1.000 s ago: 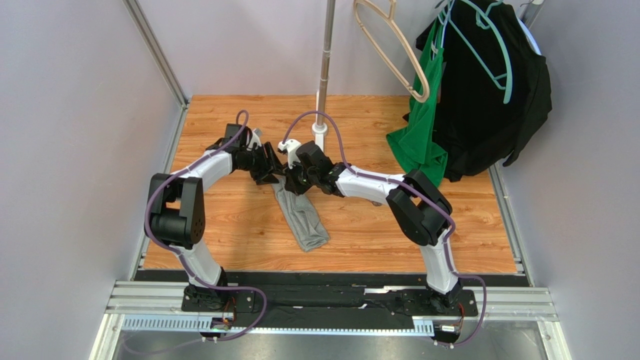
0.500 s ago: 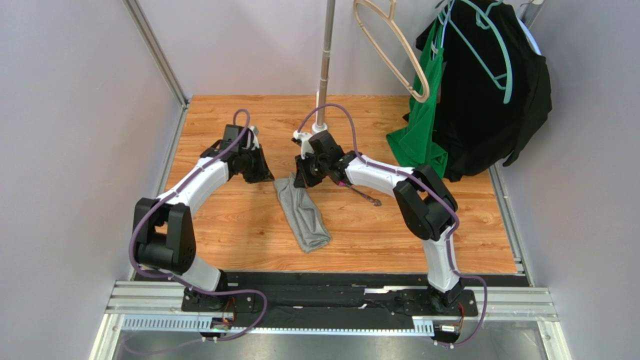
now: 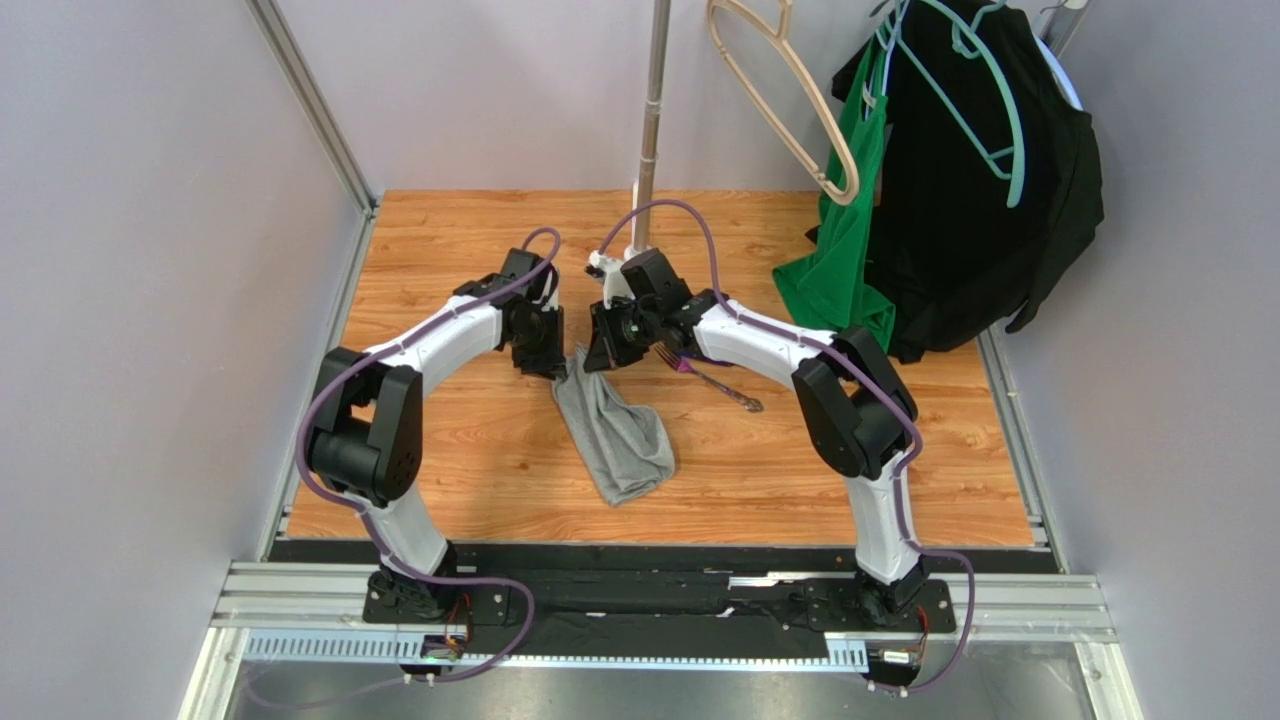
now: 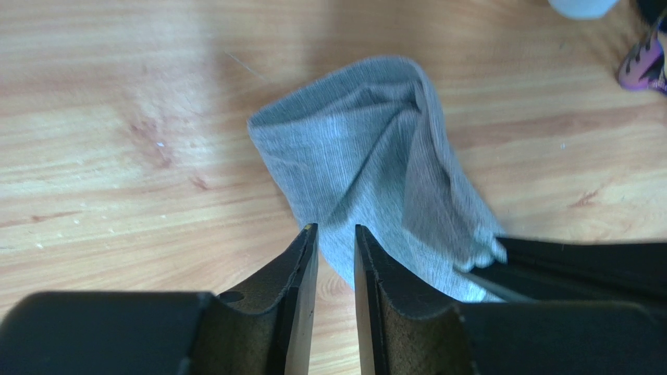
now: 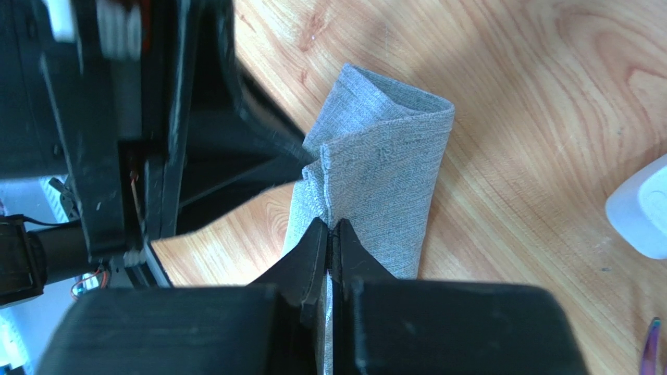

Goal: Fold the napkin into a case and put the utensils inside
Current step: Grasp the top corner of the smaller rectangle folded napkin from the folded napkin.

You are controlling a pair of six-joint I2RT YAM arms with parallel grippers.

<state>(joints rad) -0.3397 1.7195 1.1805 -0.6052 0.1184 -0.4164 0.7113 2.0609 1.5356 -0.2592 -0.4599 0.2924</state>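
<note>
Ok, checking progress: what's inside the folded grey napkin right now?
Only grey folds of the napkin show; no utensil pokes out. The fork lies on the table beside it. The inner layers are covered, so their contents cannot be seen.

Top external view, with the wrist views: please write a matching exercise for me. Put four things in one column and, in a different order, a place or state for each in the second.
Things
1. heather-grey soft cloth napkin
2. silvery metal fork
3. green fabric garment
4. right gripper

Place or state
A. hangs beside the black garment
B. shut on an edge of the cloth
C. lies folded in the middle of the wooden table
D. lies on the wood, right of the cloth

Pairs: 1-C, 2-D, 3-A, 4-B
</note>
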